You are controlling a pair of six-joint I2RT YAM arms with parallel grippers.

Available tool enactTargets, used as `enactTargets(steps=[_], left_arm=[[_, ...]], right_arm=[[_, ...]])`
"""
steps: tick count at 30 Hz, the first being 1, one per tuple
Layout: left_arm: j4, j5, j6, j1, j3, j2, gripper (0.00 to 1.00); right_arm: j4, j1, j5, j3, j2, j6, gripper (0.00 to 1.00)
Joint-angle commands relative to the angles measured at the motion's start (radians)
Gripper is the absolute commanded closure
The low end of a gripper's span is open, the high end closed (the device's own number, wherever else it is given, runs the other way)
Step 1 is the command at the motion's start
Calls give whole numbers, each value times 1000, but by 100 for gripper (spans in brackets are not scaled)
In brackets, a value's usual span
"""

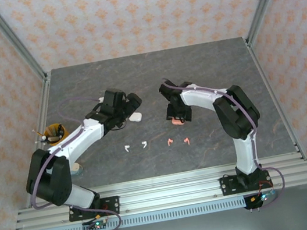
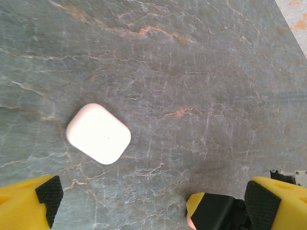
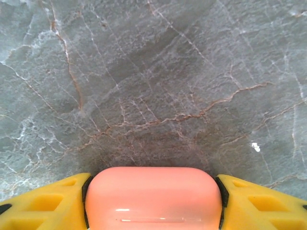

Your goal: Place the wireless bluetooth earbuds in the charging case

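Observation:
A coral-pink charging case (image 3: 153, 196) sits on the grey marble table between the yellow fingers of my right gripper (image 3: 153, 203); both black pads press on its sides. From above, that gripper (image 1: 175, 113) covers only part of the pink case (image 1: 176, 122). A white charging case (image 2: 98, 133) lies closed on the table, near my open left gripper (image 2: 153, 203), which touches nothing. Nearer the arms' bases lie two white earbuds (image 1: 128, 149) (image 1: 145, 145) and two pink earbuds (image 1: 170, 142) (image 1: 187, 141), in a row.
An orange cup (image 1: 55, 132) holding small items stands at the table's left edge, with a pale object (image 1: 76, 168) nearer the front. Metal frame posts (image 1: 14, 38) rise at the back corners, and a rail (image 1: 167, 195) runs along the front.

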State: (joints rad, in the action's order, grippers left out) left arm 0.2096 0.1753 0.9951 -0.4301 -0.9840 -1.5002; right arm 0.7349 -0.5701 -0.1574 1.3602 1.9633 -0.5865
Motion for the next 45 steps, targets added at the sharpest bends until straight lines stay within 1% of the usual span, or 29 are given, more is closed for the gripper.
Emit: enactTargets(steps=[1,3,8,12,15,20,25,35,42,43,45], left_arm=[[-92,17,-35,-25,-17,-28,0],[-124,21,-59,-38,-10,-42,0],[-273,35,-100,-79,56,-64,0],[-405,40,-119,-119,121,-94,0],[-470,32,-136,-160,144,-128,0],[-538,10,-164,-220,132,-186,0],[-587,9,-179,-247,98,-250,1],[-732,36,-155,-250,55,-365,14],[-786,52,-138,-249,14,-403,21],[-792,53,-135,-249,9,-434,23],[-807,55,-127,-249,4,-445,25]], right_arm=[[3,13,-4,0,-46,-64,39],[-2,23,-8,10,-51,-84,40],[-12,60,-22,33,-58,-136,40],[-32,93,-55,41,-59,-189,40],[-54,114,-86,41,-58,-239,40],[-91,141,-128,42,-55,-325,40],[-123,156,-160,43,-52,-391,40],[-163,163,-213,56,-65,-470,40],[-175,163,-234,51,-82,-494,40],[-179,164,-238,47,-84,-499,40],[-189,163,-246,42,-91,-508,40]])
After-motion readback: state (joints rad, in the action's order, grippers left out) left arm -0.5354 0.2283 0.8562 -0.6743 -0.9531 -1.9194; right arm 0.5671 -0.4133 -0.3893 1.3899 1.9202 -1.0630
